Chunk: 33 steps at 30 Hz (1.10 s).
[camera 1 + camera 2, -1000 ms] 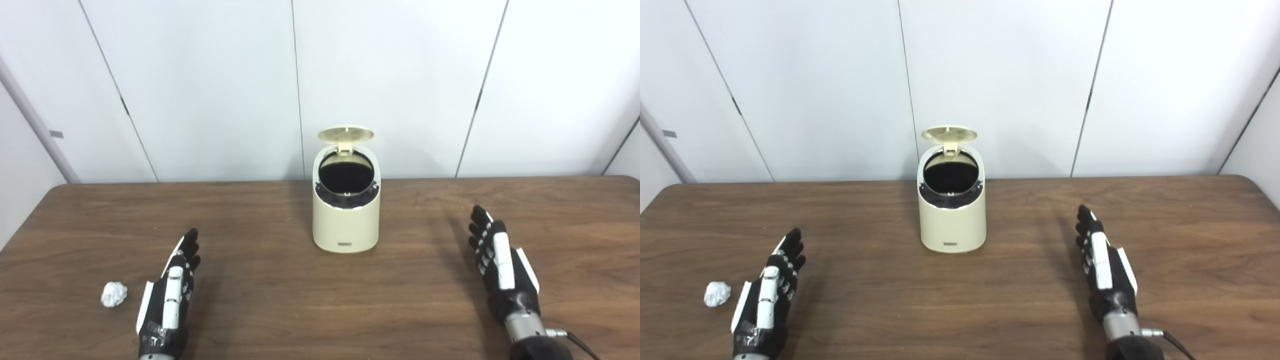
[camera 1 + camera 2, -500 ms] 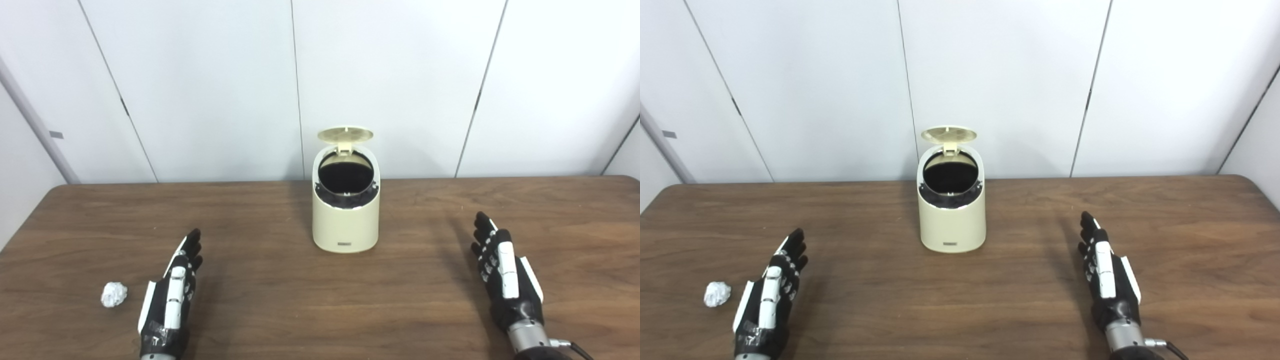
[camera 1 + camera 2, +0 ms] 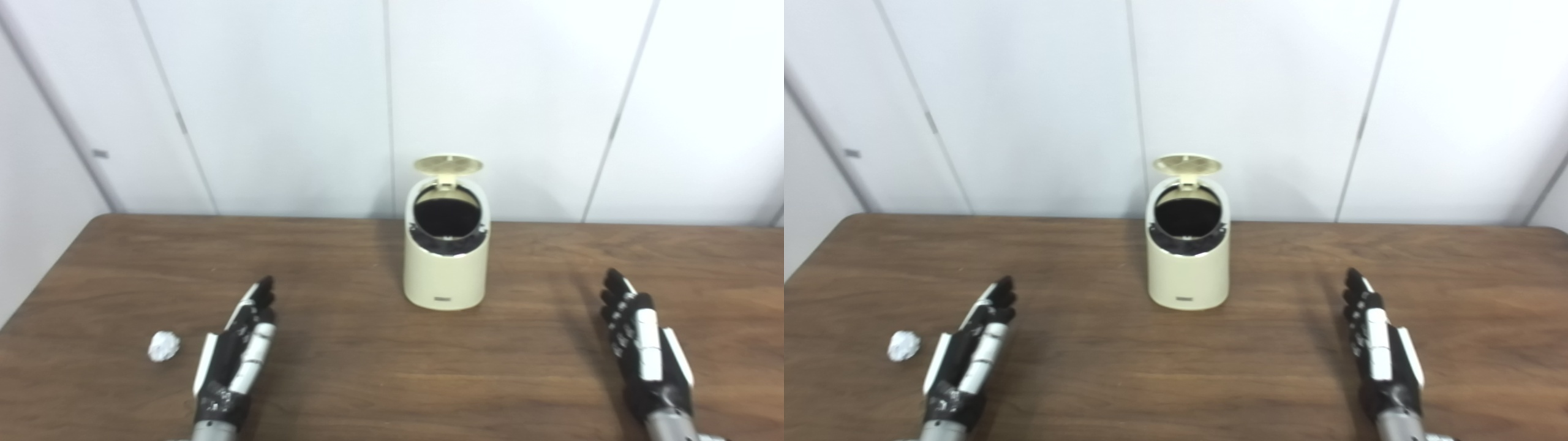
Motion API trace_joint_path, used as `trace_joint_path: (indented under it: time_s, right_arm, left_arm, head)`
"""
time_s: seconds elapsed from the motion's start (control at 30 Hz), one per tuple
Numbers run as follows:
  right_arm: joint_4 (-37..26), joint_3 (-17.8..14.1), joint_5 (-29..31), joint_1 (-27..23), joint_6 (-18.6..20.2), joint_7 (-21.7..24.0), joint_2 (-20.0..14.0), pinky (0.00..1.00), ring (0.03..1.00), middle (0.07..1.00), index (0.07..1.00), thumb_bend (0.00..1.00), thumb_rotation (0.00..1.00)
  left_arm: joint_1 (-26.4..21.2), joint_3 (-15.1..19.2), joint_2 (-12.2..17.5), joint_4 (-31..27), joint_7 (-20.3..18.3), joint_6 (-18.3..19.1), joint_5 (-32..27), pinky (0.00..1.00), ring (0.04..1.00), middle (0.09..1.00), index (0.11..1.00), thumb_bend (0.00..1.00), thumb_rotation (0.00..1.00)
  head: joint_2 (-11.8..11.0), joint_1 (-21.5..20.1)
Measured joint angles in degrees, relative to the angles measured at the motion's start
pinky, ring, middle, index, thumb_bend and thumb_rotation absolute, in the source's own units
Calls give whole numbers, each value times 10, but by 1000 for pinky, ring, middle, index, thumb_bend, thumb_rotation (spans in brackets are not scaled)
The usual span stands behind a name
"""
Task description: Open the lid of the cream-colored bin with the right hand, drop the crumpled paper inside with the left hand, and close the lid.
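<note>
On the table: wooden table [image 3: 380, 380] runs wide in front of me, white wall panels [image 3: 275, 92] behind it.
Bin: cream-colored bin [image 3: 446, 269] stands mid-table toward the far edge, well apart from both my hands, dark mouth facing me.
Lid: lid [image 3: 448, 164] is tipped up on its rear hinge, so the opening step reads as done.
Right hand: my right hand [image 3: 646, 346] hovers by the near right edge, fingers stretched out and apart, gripping nothing, well clear of the bin.
Left hand: my left hand [image 3: 242, 352] sits at the near left, fingers extended and spread, empty, pointing up the table.
Paper: crumpled paper [image 3: 163, 346] rests on the wood just beside my left hand, on its outer side, not touching it.
Step in hand: I judge we're at the pickup, lid up, paper not yet grasped.
Next move: left hand needs to swing outward over the ball, curl around it, lift, then carry it well across to the bin's mouth.
Watch for: the ball looks light and could skitter away if I nudge it before closing.
View difference: the right eye view shows the paper [image 3: 903, 345] nearer the picture's left edge and the table's right corner curving away; the left eye view crops that corner but shows more of the left wall.
</note>
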Motion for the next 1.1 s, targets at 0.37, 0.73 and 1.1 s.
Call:
trace_joint_path:
  time_s: [0.37,0.73,1.1]
  right_arm:
    - [17,-6,36,-3,-16,20,-23,1000,989,985,966,514,1000]
    - [23,-9,47,-5,-16,24,-38,1000,1000,989,967,485,1000]
    - [16,-8,47,-3,0,24,-41,1000,990,984,966,477,1000]
  left_arm:
    - [9,15,45,-99,14,76,69,831,872,882,879,832,159]
    - [5,58,140,-170,10,143,144,858,878,883,875,884,157]
    - [8,73,181,-181,1,175,243,777,856,880,873,893,242]
  head:
    - [2,55]
    - [0,95]
    - [4,103]
